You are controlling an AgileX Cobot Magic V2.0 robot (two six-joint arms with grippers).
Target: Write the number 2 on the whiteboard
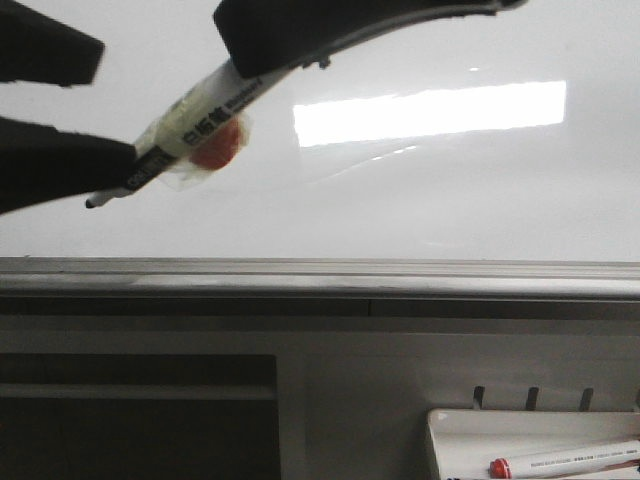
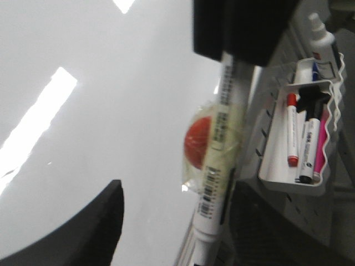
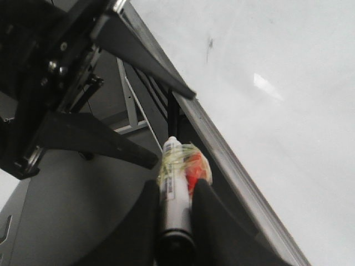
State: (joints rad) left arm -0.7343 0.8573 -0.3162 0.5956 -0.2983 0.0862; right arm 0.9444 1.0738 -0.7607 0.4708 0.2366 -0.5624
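right claw (image 3: 176, 208) grips the marker (image 1: 200, 115); left claw (image 1: 45, 115) gapes empty; whiteboard (image 1: 420, 200) bare (no stroke yet); next, press tip squarely.

Whiteboard (image 1: 420, 210): large, glossy, white, upright, filling the front view from 9 o'clock across 12 to 3 o'clock. Bounded along the lower side by a grey metal edge rail (image 1: 400, 275), level, spanning the full width. Carries a bright rectangular light reflection (image 1: 430, 112) toward 1 o'clock of the front view. Faint thin curved streaks (image 1: 355, 165) just off the reflection's 7 o'clock corner; ink or glare, cannot tell. Seen in the right wrist view as a white surface (image 3: 277, 138) with the rail (image 3: 233, 172) running diagonally, plus one small dark mark (image 3: 209, 49) toward 12 o'clock. Appears in the left wrist view as tilted glossy white (image 2: 111, 111).
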